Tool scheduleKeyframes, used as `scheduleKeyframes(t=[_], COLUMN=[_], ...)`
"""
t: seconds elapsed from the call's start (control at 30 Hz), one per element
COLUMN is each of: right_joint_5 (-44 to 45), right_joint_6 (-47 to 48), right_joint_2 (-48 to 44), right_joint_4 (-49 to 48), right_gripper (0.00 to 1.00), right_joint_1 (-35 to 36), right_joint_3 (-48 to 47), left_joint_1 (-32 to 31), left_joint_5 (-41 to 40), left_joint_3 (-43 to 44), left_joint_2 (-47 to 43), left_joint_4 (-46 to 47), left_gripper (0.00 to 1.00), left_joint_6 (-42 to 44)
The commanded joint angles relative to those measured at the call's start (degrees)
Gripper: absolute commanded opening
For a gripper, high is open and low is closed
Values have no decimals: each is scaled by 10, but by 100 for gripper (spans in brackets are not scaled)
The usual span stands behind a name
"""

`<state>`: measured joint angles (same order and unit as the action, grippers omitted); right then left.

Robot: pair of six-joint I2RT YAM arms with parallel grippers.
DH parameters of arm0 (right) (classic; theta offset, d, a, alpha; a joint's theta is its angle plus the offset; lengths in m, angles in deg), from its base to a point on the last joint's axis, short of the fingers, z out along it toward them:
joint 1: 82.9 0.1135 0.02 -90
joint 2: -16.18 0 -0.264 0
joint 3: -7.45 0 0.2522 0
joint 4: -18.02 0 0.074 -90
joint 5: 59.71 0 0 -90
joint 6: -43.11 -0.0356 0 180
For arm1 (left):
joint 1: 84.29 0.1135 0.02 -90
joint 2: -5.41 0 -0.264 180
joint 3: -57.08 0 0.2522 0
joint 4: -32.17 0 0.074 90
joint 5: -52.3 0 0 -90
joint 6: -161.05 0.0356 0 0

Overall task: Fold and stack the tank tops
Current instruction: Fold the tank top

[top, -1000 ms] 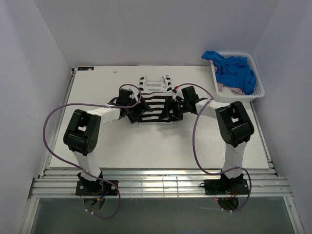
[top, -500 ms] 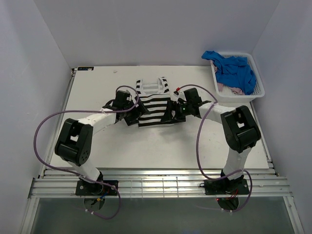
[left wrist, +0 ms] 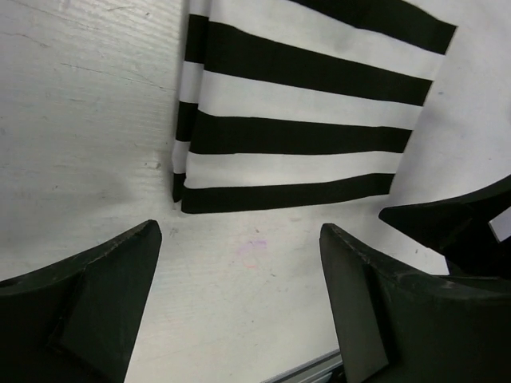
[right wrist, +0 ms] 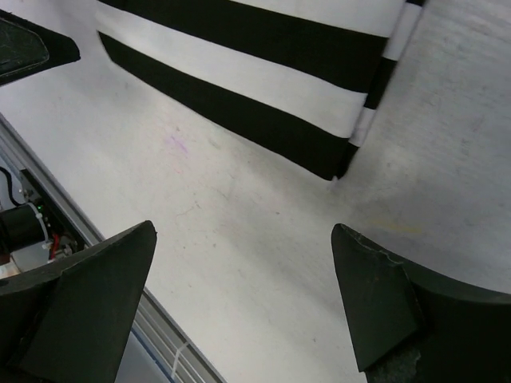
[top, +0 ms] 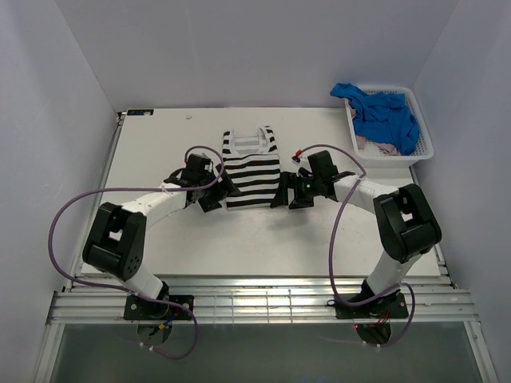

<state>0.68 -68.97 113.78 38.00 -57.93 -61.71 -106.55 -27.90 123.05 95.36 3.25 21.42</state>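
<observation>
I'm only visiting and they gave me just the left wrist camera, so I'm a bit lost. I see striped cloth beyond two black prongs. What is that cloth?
Observer: From above it is a whole striped tank top, lying flat with its straps toward the far edge.
Operator: Is mine the only arm?
Observer: No. A right gripper stands open at the top's opposite side.
Operator: Any other clothes around?
Observer: Yes. A blue top lies heaped in a white basket at the far right, with some pink cloth under it.

The white table (top: 239, 239) bears the striped tank top (top: 252, 171) flat mid-table and a lattice basket (top: 399, 159) at its far-right corner.
</observation>
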Motion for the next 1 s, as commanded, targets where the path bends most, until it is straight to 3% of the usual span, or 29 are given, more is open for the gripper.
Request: scheduleKeyframes(t=[0.0,0.07,0.33,0.37,0.4,0.5,0.6,0.67,0.7,0.77,0.87,0.97], right_joint_5=[24,31,47,50,50,50,50,46,48,64,74,48], right_joint_6=[-1,-5,-22,-23,-29,-31,-31,-31,-33,-34,-31,-21], right_joint_2=[24,40,91,98,99,100,105,111,113,116,113,91], right_joint_4=[1,1,-1,-1,-1,-1,0,-1,0,-1,-3,-4], right_gripper=[97,100,85,81,71,54,44,39,31,26,8,8], right_joint_1=[-11,-14,-21,-22,-24,-25,-24,-25,-24,-24,-25,-24], right_joint_3=[-13,-23,-42,-44,-45,-46,-48,-51,-52,-53,-53,-42], left_joint_1=[-2,-2,-2,-2,-2,-2,-2,-2,-2,-2,-2,-2], left_joint_5=[-12,-11,-16,-16,-17,-21,-26,-22,-21,-15,-3,15], left_joint_3=[0,3,5,5,4,3,11,21,22,21,11,1], left_joint_2=[27,40,88,90,92,102,120,126,127,124,107,83], left_joint_4=[-1,2,11,12,12,13,14,11,9,9,9,6], left_gripper=[90,79,57,51,47,43,32,12,2,0,0,0], left_joint_6=[-1,-5,-10,-11,-11,-11,-7,-4,-5,-1,4,9])
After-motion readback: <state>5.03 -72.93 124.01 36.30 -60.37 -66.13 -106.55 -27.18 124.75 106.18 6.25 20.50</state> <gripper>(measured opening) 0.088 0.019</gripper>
